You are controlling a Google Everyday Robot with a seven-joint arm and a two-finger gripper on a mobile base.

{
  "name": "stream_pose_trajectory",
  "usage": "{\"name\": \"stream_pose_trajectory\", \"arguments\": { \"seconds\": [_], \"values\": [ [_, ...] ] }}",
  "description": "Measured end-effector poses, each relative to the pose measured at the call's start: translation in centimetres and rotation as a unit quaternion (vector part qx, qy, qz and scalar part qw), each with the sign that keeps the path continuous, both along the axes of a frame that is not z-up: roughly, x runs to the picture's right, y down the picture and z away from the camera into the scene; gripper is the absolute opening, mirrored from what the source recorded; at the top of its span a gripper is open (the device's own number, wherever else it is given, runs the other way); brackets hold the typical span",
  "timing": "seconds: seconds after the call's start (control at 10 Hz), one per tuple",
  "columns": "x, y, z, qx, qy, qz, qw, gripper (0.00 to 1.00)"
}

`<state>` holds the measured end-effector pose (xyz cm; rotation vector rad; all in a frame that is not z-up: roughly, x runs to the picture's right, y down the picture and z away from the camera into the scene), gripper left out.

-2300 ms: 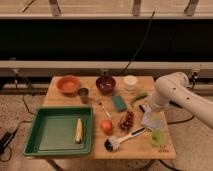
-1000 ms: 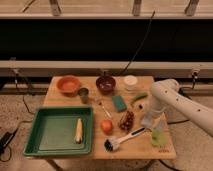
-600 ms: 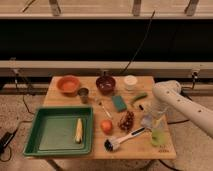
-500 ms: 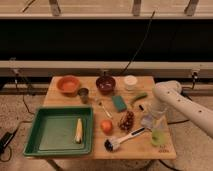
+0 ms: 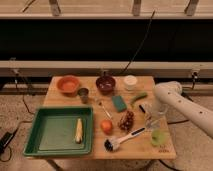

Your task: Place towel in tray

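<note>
Towel (image 5: pixel 149 123): the pale crumpled patch on the right side of the table (image 5: pixel 58 101), between the grapes (image 5: pixel 126 121) and the right edge, outside the tray (image 5: pixel 42 141). It's small and partly under my arm, so I can't make out its outline. My claw (image 5: pixel 152 115) is down right over it, at or just above the cloth; I can't tell contact. The claw is open only a little and closing; I can't tell whether it has hold of anything. My arm comes in from the right edge of the view, white, elbow above the table's right end. Just in front of the towel is a light green cup (image 5: pixel 158 137), near the front right corner. A dish brush (image 5: pixel 122 140) lies at a slant left of the cup, head toward the front edge. An orange (image 5: pixel 106 126) sits just left of the grapes. Behind them are a green sponge (image 5: pixel 119 103), a spoon (image 5: pixel 103 109) and a green vegetable (image 5: pixel 138 97). Back row, right to left: white tub (image 5: pixel 130 81), dark red bowl (image 5: pixel 105 84), metal cup (image 5: pixel 83 93), orange bowl (image 5: pixel 67 84). The tray is green, front left, well apart from the towel. A corn cob (image 5: pixel 78 130) lies in it near its right wall.
</note>
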<state>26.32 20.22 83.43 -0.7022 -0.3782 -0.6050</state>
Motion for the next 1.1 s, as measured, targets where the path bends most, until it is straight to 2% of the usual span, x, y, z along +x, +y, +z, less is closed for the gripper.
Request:
{"name": "stream_pose_trajectory", "arguments": {
  "seconds": [0.1,0.2,0.5,0.6,0.9,1.1],
  "values": [
    [-0.2,-0.2,-0.3,0.002,0.002,0.002,1.0000,0.06],
    [-2.2,-1.9,-1.8,0.012,-0.002,-0.003,0.9999,0.06],
    [-7.3,-4.6,-5.1,0.022,-0.021,-0.035,0.9989,0.06],
    [-9.9,-5.3,-6.3,0.023,-0.030,-0.054,0.9978,0.06],
    [-16.5,-5.5,-9.6,0.020,-0.055,-0.096,0.9936,0.06],
    [-21.7,-4.9,-11.8,0.013,-0.084,-0.125,0.9885,0.06]
  ]
}}
